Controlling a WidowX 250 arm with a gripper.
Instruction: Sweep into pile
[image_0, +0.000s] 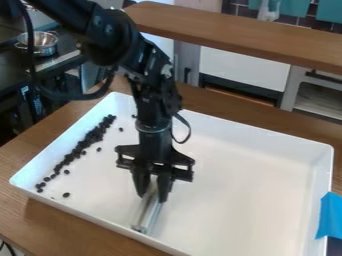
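Observation:
The gripper (152, 196) hangs over the left-middle of a white tray (260, 200), pointing down. Its two fingers are closed around a square metal bar, whose lower end is near the tray floor toward the front edge. Small black pieces (81, 145) lie in a long diagonal band along the tray's left side, right of the left wall. Several single pieces are scattered just right of the band, one of them (66, 194) near the front left. The arm partly hides the tray's back left part.
The tray's raised walls surround the work area on a wooden table (73, 220). Blue tape (330, 215) is on the right wall. A wooden ledge (234, 32) runs behind, and a metal bowl (41, 42) stands at the upper left.

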